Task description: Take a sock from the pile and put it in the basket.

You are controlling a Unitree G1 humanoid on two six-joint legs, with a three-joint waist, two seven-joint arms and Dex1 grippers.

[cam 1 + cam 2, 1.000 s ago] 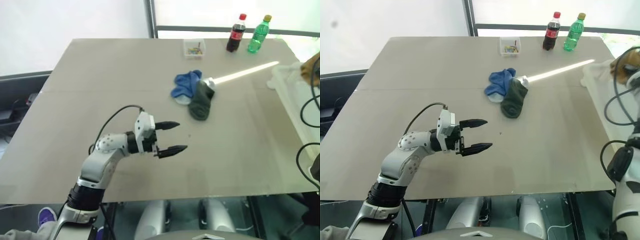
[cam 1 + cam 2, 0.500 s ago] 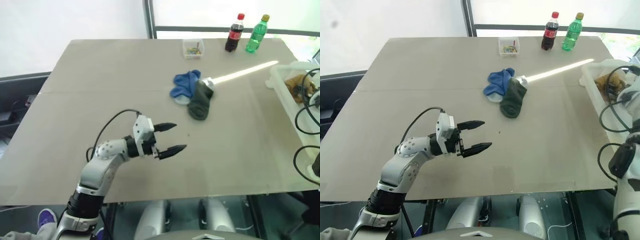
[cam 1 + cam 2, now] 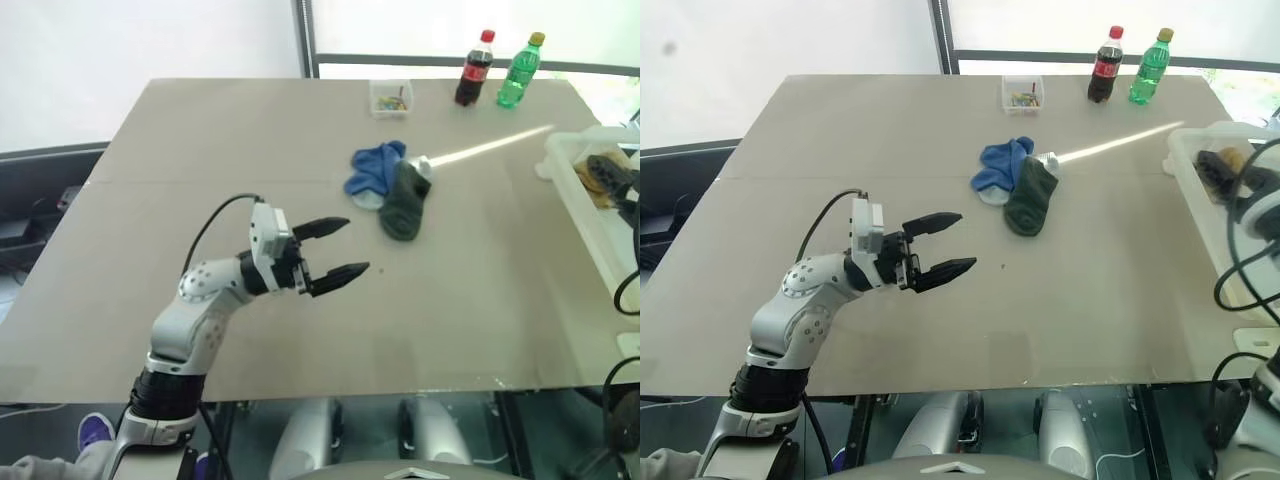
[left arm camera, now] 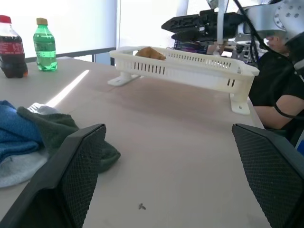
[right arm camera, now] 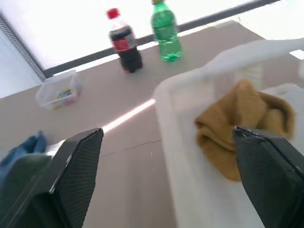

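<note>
One mustard-yellow fabric sock [image 5: 247,128] already lies in the whitish translucent rectangular plastic basket [image 3: 590,215] at the frame's right edge. The pile of blue and dark green fabric socks [image 3: 392,185] sits upper centre on the beige table [image 3: 200,130]. The right gripper [image 5: 166,190] hangs over the basket, jaws spread and empty. The left gripper [image 3: 338,250], jaws spread, hovers centre-left. Next, I judge, a reach to the pile.

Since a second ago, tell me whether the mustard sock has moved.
Yes. The mustard sock now lies inside the basket, released; a second ago it hung above the basket's rim in the right gripper.
</note>
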